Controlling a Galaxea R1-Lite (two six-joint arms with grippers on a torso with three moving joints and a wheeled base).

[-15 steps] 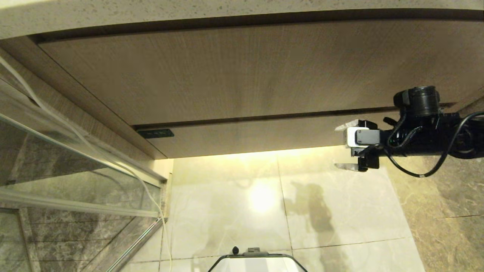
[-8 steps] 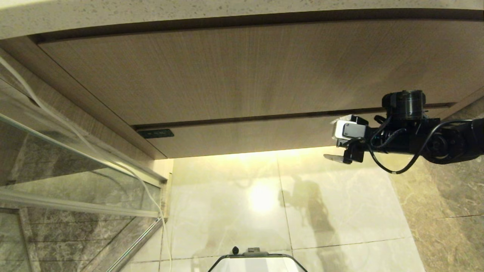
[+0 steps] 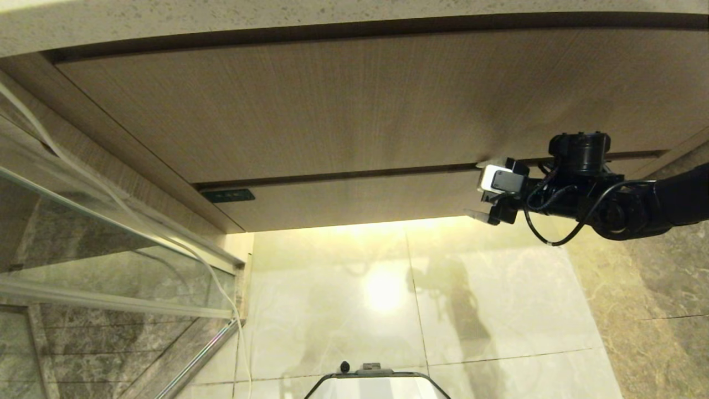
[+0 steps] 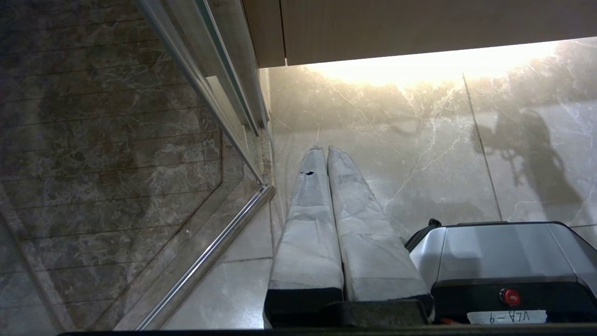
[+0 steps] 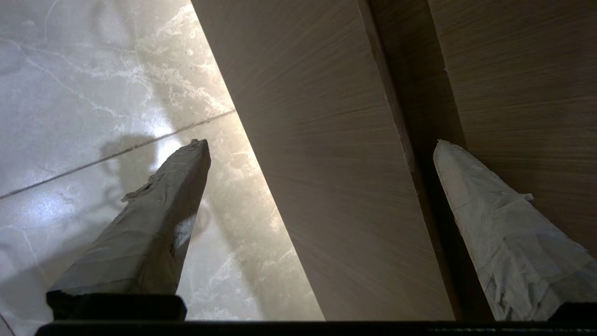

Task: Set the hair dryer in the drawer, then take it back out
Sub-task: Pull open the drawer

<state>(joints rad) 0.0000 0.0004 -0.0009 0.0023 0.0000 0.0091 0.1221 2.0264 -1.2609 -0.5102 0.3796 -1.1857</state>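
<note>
The drawer (image 3: 354, 202) is the narrow wood-grain front with a small dark label (image 3: 227, 195) at its left end, and it sits flush under the taller panel. My right gripper (image 3: 475, 189) is open at the drawer front's right end. One finger is up by the dark gap above the front and the other is below its bottom edge. In the right wrist view the drawer front (image 5: 326, 186) fills the space between the gripper's (image 5: 321, 143) spread fingers. My left gripper (image 4: 325, 149) hangs shut and empty over the floor. The hair dryer is out of view.
A speckled stone counter (image 3: 221, 22) tops the tall wood-grain panel (image 3: 332, 105). A glass partition (image 3: 83, 221) with a metal rail stands at the left, and a white cord (image 3: 210, 271) trails down along it. Glossy marble floor (image 3: 498, 310) lies below, and my base (image 3: 376, 382) shows at the bottom.
My right arm has moved left and slightly down, bringing the open gripper further along the drawer front. The drawer has not moved.
</note>
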